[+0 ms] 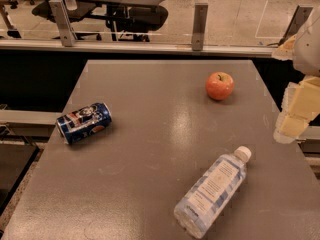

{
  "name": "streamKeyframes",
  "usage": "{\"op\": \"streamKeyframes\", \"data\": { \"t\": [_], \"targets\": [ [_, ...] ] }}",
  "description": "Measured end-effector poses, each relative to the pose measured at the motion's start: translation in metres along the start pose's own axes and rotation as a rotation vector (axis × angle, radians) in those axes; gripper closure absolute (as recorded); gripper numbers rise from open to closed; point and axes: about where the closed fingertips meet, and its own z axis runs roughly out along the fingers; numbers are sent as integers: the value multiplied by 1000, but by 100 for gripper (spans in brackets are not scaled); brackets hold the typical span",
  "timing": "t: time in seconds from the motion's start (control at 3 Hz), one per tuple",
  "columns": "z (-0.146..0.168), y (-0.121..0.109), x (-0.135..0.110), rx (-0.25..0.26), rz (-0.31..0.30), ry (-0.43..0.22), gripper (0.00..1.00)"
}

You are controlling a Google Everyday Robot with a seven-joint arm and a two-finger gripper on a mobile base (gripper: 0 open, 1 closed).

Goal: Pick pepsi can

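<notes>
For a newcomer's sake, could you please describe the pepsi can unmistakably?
On the grey rectangular table, look at the left edge, opposite the cream gripper at far right. There lies the small metal pepsi can, dark blue where the round apple is red and the plastic bottle clear.

From the gripper (295, 116) at the right edge, bare table (150, 114) runs to the pepsi can (83, 122) between apple (219, 85) and bottle (212, 191)

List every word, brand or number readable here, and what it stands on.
Nothing reads clearly enough to quote.
Pepsi can, on its side near the left edge of the table: logo markings, lettering blurred.
Water bottle label: print too small.
Apple: none.
Gripper, at the right edge beside the table: none.
</notes>
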Motion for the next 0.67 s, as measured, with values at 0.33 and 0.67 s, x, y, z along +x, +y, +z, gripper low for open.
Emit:
{"op": "streamKeyframes", "data": {
  "t": [0.33, 0.67],
  "targets": [
    [0, 0, -1, 2, -1, -1, 0],
    [14, -9, -40, -14, -66, -42, 0]
  ]
}}
